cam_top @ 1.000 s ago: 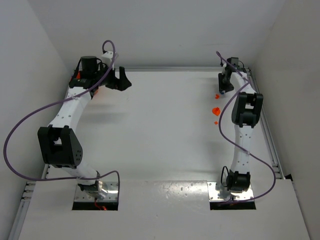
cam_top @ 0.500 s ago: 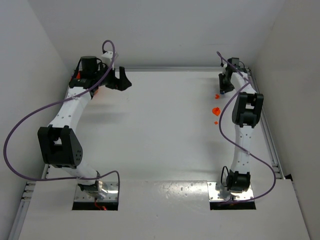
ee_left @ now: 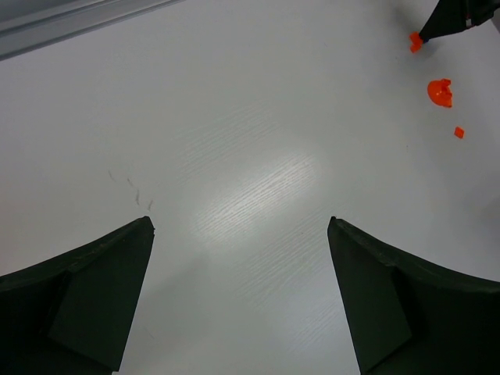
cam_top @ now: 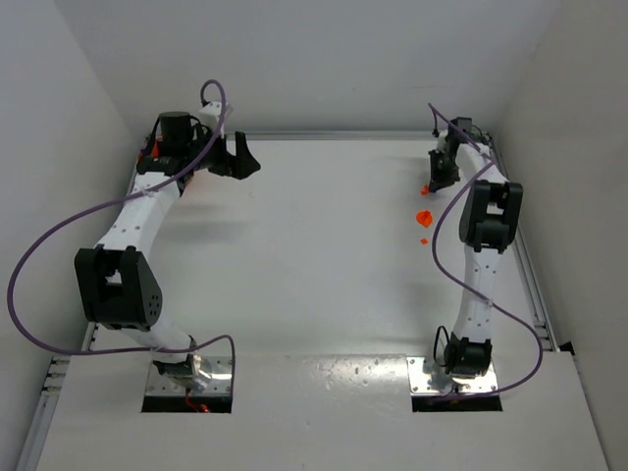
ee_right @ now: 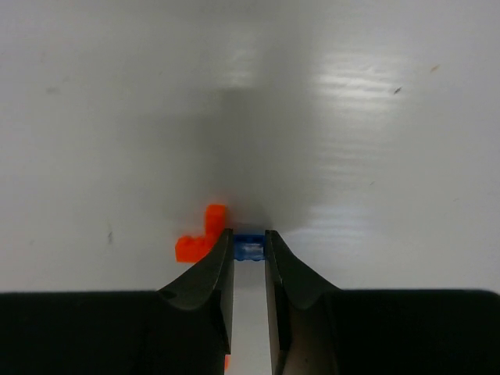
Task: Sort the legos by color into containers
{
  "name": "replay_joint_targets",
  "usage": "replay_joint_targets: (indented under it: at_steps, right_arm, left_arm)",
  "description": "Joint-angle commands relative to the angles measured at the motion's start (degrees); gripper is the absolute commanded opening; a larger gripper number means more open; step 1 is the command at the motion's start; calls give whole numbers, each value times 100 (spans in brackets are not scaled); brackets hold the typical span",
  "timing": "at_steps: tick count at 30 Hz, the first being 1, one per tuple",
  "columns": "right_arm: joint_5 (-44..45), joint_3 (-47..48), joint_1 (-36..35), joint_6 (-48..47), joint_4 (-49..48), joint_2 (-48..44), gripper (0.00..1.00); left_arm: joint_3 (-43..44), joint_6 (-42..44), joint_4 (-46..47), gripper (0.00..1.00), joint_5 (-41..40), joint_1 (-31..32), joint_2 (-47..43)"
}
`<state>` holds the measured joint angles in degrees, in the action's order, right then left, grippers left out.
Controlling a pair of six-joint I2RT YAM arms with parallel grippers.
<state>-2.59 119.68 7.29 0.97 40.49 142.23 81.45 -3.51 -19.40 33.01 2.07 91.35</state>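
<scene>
Top view: left end effector [cam_top: 242, 157] hangs over the surface [cam_top: 314, 275] at 11 o'clock, and right end effector [cam_top: 438, 181] at 1 o'clock, well apart.

Wrist view: brick [ee_right: 249, 248] lies on the surface between the right fingertips, touching both. Second brick [ee_right: 200, 239] lies just beside it at 9 o'clock.

Top view: third piece [cam_top: 424, 217] lies at 6 o'clock of the right end effector, with fourth brick [cam_top: 423, 238] at 6 o'clock of that.

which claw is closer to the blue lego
Right. The right claw has its fingers closed on either side of the blue lego, beside an orange lego. The left claw stands open near the table's far left corner, well away.
</scene>
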Motion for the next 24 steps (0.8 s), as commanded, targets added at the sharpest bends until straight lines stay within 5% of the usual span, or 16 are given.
replay_joint_targets:
  at_steps: [1, 10, 13, 18, 24]
  right_arm:
    - [-924, -234, 9, 306, 424, -782, 8]
    - [-3685, -243, -263, 1246, 1251, -1821, 7]
    - [-4765, -927, -447, 1684, 900, -2137, 7]
    - [-6382, -2675, -746, 3239, -741, -2647, 7]
    - [-7220, -4161, -1132, 6211, -3757, -2842, 7]
  left_arm:
    - [-252, -36, 400, 100, 423, 40, -353]
    - [-841, 605, 674, 100, 2138, 92, -714]
    - [-964, 658, 727, 100, 2604, 285, -715]
    - [-1017, 658, 727, 91, 2061, 865, -610]
    - [-807, 465, 920, 58, 1315, 1717, -189]
